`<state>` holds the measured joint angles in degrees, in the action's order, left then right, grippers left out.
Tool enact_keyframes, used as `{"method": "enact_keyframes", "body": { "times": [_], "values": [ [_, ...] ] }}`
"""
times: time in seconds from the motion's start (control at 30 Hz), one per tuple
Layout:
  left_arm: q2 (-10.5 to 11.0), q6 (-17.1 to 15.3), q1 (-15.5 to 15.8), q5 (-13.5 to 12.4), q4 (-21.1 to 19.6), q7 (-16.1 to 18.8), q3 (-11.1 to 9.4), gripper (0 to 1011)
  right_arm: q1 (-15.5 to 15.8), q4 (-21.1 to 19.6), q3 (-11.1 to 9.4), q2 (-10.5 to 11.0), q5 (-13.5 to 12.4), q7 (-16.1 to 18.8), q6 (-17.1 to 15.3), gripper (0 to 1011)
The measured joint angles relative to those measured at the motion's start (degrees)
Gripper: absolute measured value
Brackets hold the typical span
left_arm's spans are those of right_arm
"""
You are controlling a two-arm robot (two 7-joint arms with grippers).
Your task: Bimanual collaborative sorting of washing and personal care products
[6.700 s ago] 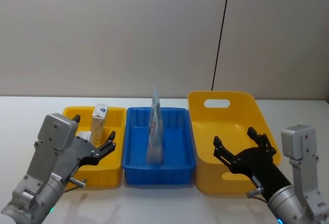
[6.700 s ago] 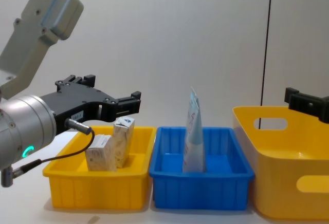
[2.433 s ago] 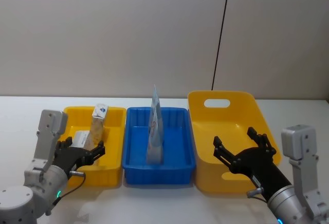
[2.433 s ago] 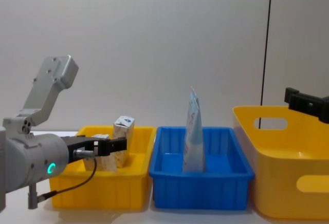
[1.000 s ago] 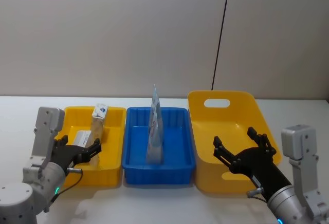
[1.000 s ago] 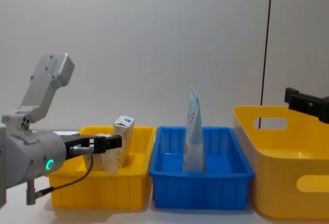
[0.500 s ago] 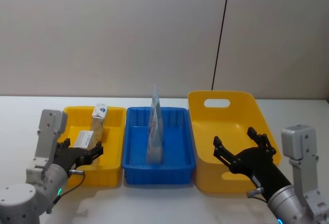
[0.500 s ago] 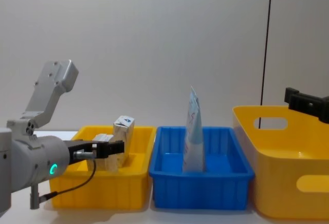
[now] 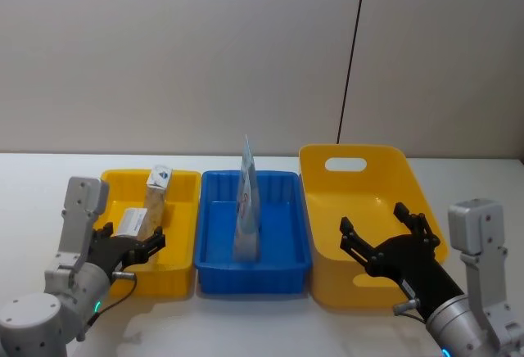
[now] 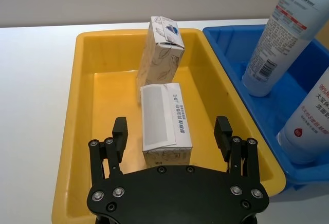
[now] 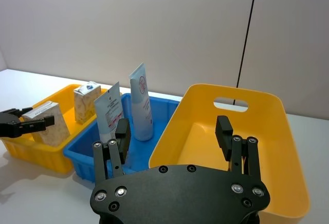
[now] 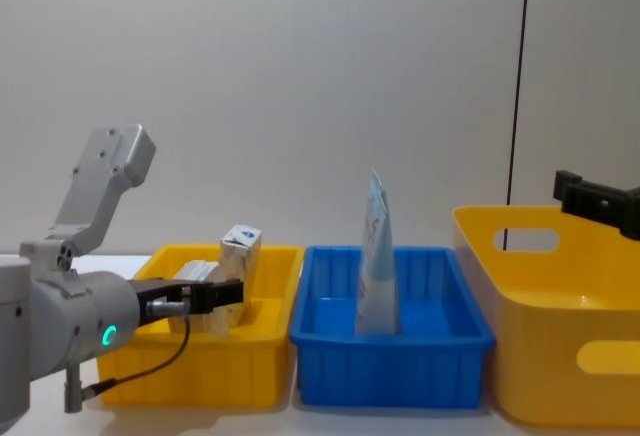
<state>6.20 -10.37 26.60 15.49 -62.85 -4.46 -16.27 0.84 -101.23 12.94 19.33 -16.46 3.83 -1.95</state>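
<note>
Two cream cartons are in the small yellow bin (image 9: pixel 187 178): one stands upright (image 9: pixel 159 190) (image 10: pixel 160 54) at the back, the other lies on its side (image 9: pixel 131 221) (image 10: pixel 164 121) nearer the front. My left gripper (image 9: pixel 131 242) (image 10: pixel 171 127) is low at the bin's front, open, its fingers on either side of the lying carton's near end with gaps on both sides. Two pale blue-and-white tubes (image 10: pixel 277 34) (image 10: pixel 308 116) stand in the blue bin (image 9: pixel 282 279). Over the large yellow bin (image 9: pixel 360 154) my right gripper (image 9: pixel 374 219) (image 11: pixel 172 126) hovers open, with nothing in it.
The three bins sit side by side on the white table, with the blue one in the middle. In the chest view the left gripper (image 12: pixel 215 294) reaches over the small bin's front wall. A black cable (image 9: pixel 352 54) runs down the wall behind.
The left arm came down from above the small yellow bin to its front. Over the last second it shifted slightly around the lying carton. The right arm has not moved.
</note>
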Motion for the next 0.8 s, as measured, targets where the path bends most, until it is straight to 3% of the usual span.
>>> {"method": "enact_keyframes", "body": {
  "times": [0.2,0.7,0.8],
  "values": [
    [-0.3,0.3,0.2,-0.2,0.9,0.1,0.4,933,0.0,0.0,0.0,0.0,0.0,0.0,0.0,1000],
    [-0.7,0.2,0.7,-1.0,2.5,0.3,1.0,473,0.0,0.0,0.0,0.0,0.0,0.0,0.0,1000],
    [-0.8,0.2,0.7,-1.1,2.6,0.3,1.0,434,0.0,0.0,0.0,0.0,0.0,0.0,0.0,1000]
  ]
}}
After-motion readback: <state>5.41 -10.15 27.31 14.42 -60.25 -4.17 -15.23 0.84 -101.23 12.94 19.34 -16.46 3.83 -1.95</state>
